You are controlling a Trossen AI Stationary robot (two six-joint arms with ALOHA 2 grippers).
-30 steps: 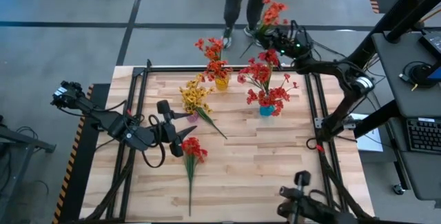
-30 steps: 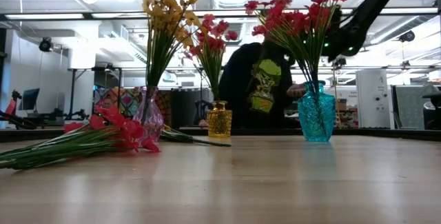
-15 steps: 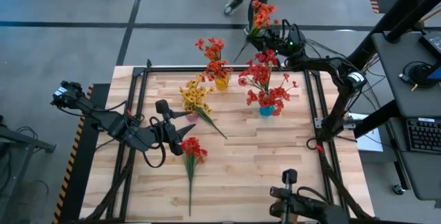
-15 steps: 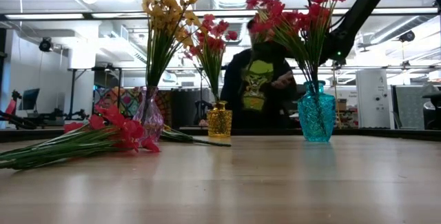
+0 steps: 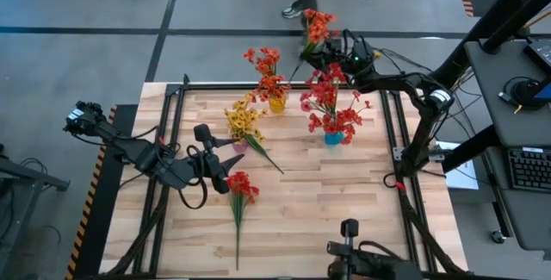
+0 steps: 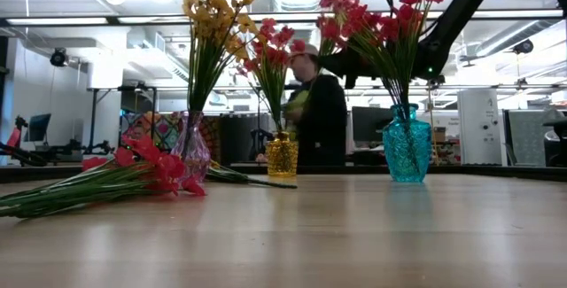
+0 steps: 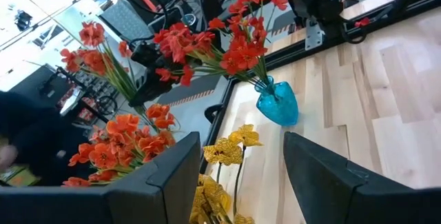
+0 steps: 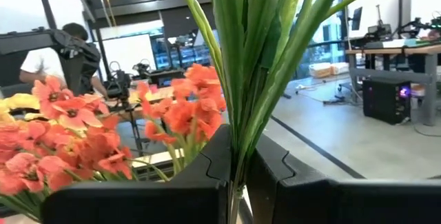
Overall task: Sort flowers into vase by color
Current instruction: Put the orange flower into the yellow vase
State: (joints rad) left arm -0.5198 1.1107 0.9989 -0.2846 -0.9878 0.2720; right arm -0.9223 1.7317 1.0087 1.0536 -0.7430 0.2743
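The right gripper (image 5: 337, 50), at the upper centre of the high view just beyond the far edge of the light wooden worktop (image 5: 344, 202), has its jaws pinched on the green stems of an orange-red flower spray (image 5: 317, 27). In the right wrist view these stems (image 8: 244, 79) rise from between the pressed-together jaws.

On the worktop a yellow glass vase (image 5: 276, 103) holds orange-red flowers (image 5: 268, 63), a turquoise glass vase (image 6: 407, 144) holds red flowers (image 5: 327, 90), and a pink glass vase (image 6: 191, 151) holds yellow flowers (image 5: 244, 118).

A red flower spray (image 5: 240, 189) lies flat at lower centre-left, just beside the left gripper (image 5: 225, 175), whose jaws are spread and hold nothing.
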